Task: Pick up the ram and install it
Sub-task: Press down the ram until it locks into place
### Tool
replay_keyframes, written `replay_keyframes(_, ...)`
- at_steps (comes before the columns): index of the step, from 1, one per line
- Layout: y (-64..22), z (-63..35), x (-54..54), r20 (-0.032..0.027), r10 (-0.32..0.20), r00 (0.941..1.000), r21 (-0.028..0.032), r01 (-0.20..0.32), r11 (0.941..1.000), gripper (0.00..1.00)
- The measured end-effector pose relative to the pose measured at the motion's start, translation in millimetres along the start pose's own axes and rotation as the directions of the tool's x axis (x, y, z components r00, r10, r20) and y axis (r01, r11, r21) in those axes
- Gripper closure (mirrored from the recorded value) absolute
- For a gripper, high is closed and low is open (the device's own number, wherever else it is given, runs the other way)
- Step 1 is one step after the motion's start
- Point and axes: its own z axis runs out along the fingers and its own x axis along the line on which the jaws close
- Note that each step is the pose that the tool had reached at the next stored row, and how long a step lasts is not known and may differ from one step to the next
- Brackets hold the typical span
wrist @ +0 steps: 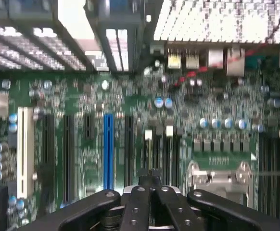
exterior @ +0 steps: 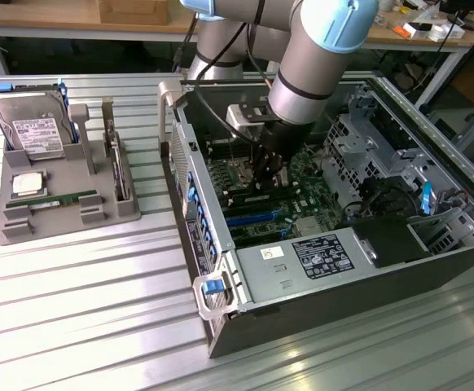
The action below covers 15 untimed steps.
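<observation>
On the ribbed metal worktop (exterior: 74,326), a grey moulded tray (exterior: 17,224) holds a silver hard drive (exterior: 32,130), a square processor chip (exterior: 27,184) and the ram (exterior: 58,199), a thin green stick lying flat. The gripper (exterior: 267,175) hangs pinched together, empty, over the green motherboard (exterior: 302,204) inside the open computer case (exterior: 343,269).

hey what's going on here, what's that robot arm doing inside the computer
A robot arm has its gripper lowered into the open computer case, just above the green motherboard, with its fingers shut. It holds nothing. On the grey holder tray at the exterior view's left, a green ram stick lies flat, beside a silver processor chip and a hard drive.
</observation>
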Motion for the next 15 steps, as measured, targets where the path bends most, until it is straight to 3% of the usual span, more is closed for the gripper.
replay_keyframes(2, -8.8, -0.7, 0.1, -0.0001, 0.0, 1.0, -0.0002, 0.0, 1.0, 0.89)
replay_keyframes(6, -38.2, -2.8, 0.3, 0.0006, 0.0, 1.0, -0.0034, 0.0, 1.0, 0.89)
replay_keyframes(10, -79.9, -5.8, 0.7, 0.005, 0.0, 1.0, -0.0153, 0.0, 0.9999, 0.89)
replay_keyframes(11, -87.1, -6.3, 0.8, 0.006, 0.0, 1.0, -0.0173, 0.0, 0.9998, 0.89)
replay_keyframes(12, -104.5, -7.6, 1.0, 0.0078, 0.0, 1.0, -0.0198, 0.0, 0.9998, 0.89)
replay_keyframes(13, -115.4, -9.5, 1.0, 0.0087, 0.0, 1.0, -0.0201, 0.0, 0.9998, 0.89)
replay_keyframes(15, -116.6, -26.1, 0.4, 0.0089, 0.0, 1.0, -0.02, 0.0, 0.9998, 0.89)
